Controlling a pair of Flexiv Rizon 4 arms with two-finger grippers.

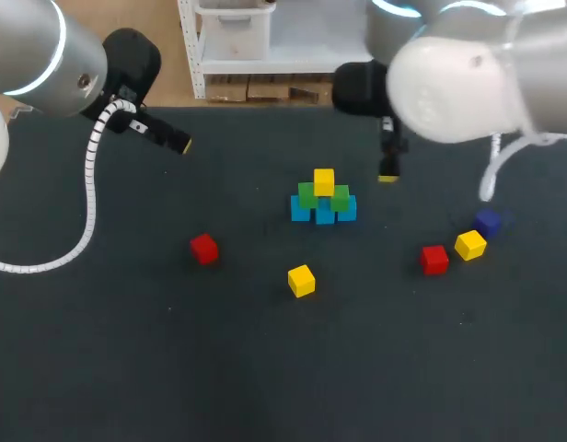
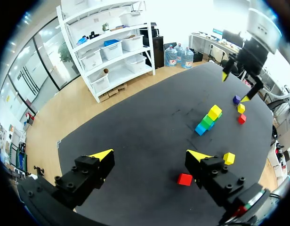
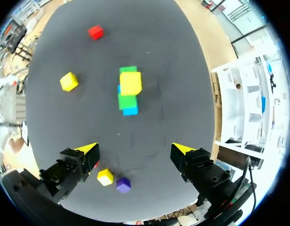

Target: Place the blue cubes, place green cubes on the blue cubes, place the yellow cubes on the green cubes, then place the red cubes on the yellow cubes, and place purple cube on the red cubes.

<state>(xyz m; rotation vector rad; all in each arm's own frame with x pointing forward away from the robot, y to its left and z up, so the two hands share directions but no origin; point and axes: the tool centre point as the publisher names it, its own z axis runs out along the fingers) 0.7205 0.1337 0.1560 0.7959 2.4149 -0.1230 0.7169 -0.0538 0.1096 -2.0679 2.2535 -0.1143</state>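
Pyramid (image 1: 323,199) stood mid-table: blue cubes (image 1: 324,217) below, green cubes (image 1: 307,195) on them, yellow cube (image 1: 324,180) topmost. Purple cube (image 1: 488,222) lay well to the right. Left gripper (image 2: 149,157) and right gripper (image 3: 134,149) both gaped, empty.

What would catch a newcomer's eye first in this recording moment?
The cube stack in the middle of the table stands out: blue cubes below, green cubes on them, one yellow cube on top. Off to its right in the head view lie a purple cube, a loose yellow cube and a red cube. The left gripper and right gripper are open and empty.
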